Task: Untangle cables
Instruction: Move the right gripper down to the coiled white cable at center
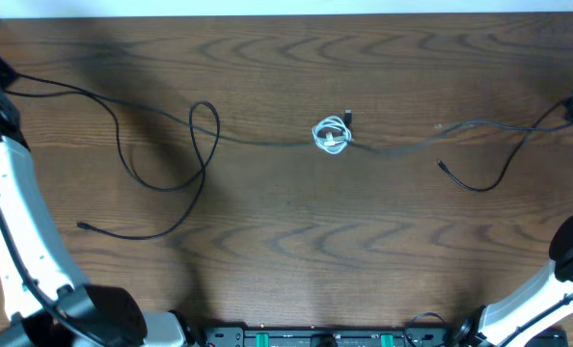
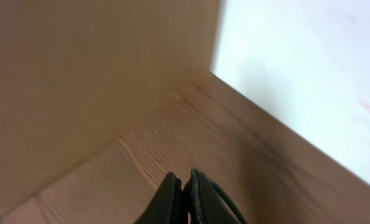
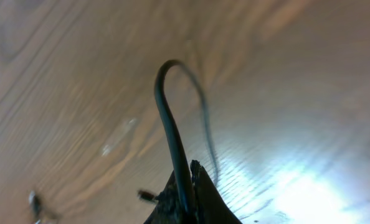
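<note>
1. Left gripper [image 2: 185, 182]: clenched at the far left corner of the table [image 1: 286, 260]; a thin black cord leaves its fingers, so it seems to hold the black cable [image 1: 267, 142] partway along.
2. Right gripper [image 3: 186, 180]: clenched on the black cable at the far right edge; the cord arcs up out of its fingers.
3. The black cable runs across the table between the two; the white cable [image 1: 332, 135] sits coiled on it mid-table, touching it.
4. Left of centre there is a loop [image 1: 215, 120]; loose plug ends lie at front left [image 1: 82, 226] and right [image 1: 441, 164].
5. To do this well, draw the arms apart slowly and low; watch the loop, which may cinch into a knot.
6. Stop if the white coil drags along; it probably needs lifting off first, not more pull.
</note>
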